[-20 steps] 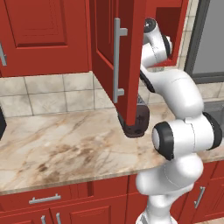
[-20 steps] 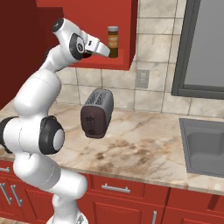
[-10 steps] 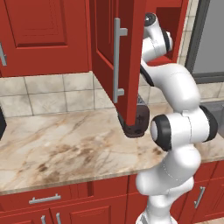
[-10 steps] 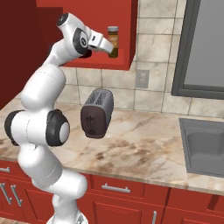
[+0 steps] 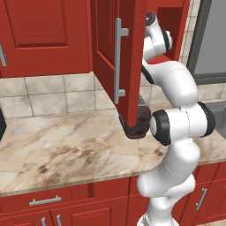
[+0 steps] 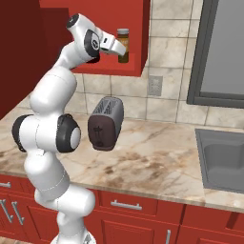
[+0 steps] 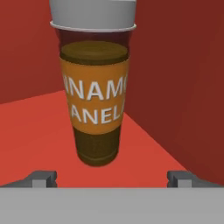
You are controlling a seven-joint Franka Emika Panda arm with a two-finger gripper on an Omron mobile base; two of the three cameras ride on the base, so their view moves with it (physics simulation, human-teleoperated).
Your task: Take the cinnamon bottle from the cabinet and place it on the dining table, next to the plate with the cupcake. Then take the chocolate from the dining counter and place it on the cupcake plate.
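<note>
Hand view: the bottle (image 7: 95, 94) stands upright on the red cabinet floor (image 7: 39, 135), straight ahead of my claw (image 7: 112, 180), brown with a grey cap and an orange label in pale letters.
Claw: released, jaws spread wide, one fingertip (image 7: 43, 179) low to the left and the other low to the right; the bottle sits between their lines but a little beyond them, untouched.
Cabinet interior: a red wall rises close on the bottle's right, another red wall behind and to its left.
Right base view: my claw (image 6: 119, 47) reaches into the open cabinet (image 6: 136, 57) at shelf height, its tips just short of the bottle (image 6: 123, 44), which stands near the shelf's right end.
Arm: bent up from the base, elbow over the worktop's front edge, forearm climbing to the shelf.
Toaster: a dark toaster (image 6: 106, 123) stands on the marble worktop (image 6: 157, 157) below the cabinet, against the tiled wall.
Sink: a grey basin (image 6: 224, 159) is set into the worktop at the right, under a grey-framed window (image 6: 224, 52).
Left base view: the cabinet door (image 5: 119, 57) hangs open toward the camera, its silver handle (image 5: 118, 62) vertical; my wrist shows just past its edge, hiding my claw.
Plate, cupcake, chocolate: cannot tell where they lie.
</note>
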